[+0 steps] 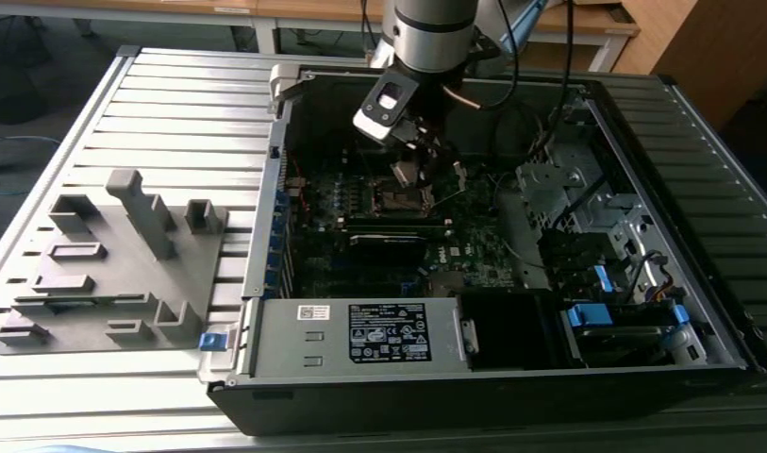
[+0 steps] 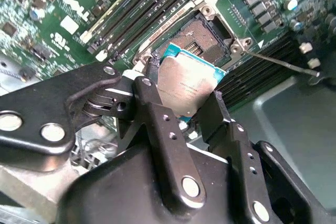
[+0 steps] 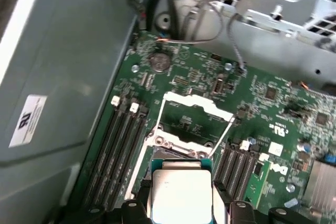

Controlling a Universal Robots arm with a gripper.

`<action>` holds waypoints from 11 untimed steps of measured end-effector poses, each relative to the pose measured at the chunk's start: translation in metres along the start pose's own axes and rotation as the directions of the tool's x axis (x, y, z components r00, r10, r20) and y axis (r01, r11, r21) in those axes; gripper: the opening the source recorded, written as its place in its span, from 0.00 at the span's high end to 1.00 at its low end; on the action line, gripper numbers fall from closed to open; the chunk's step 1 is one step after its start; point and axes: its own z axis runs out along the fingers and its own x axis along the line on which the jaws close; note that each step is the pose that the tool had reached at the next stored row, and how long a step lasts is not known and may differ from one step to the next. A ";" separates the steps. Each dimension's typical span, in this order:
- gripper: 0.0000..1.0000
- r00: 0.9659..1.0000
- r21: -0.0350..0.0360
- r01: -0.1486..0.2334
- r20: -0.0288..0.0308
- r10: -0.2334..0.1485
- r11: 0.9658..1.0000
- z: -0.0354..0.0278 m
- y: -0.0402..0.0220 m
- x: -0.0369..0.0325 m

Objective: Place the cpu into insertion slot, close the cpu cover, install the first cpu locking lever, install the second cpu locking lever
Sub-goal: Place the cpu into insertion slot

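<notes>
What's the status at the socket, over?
Tool shut on cpu, cpu not yet seated. Insertion slot bare, cpu cover swung open. Nothing seen between cpu and slot.

Slatted grey table (image 1: 169, 94): open computer case (image 1: 509, 401), grey plastic fixture (image 1: 119, 274)

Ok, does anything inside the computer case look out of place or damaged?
Nothing stands out. The gripper holds the cpu over the open insertion slot, and the cpu cover stands raised, with no visible damage.
</notes>
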 end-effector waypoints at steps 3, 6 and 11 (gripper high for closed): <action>0.46 0.998 -0.001 -0.055 0.004 0.055 0.998 0.0003 0.0000 0.0000; 0.46 0.994 -0.003 -0.108 0.008 0.108 0.994 0.0007 0.0000 0.0000; 0.46 0.979 -0.005 -0.201 0.015 0.201 0.980 0.0012 -0.0001 0.0000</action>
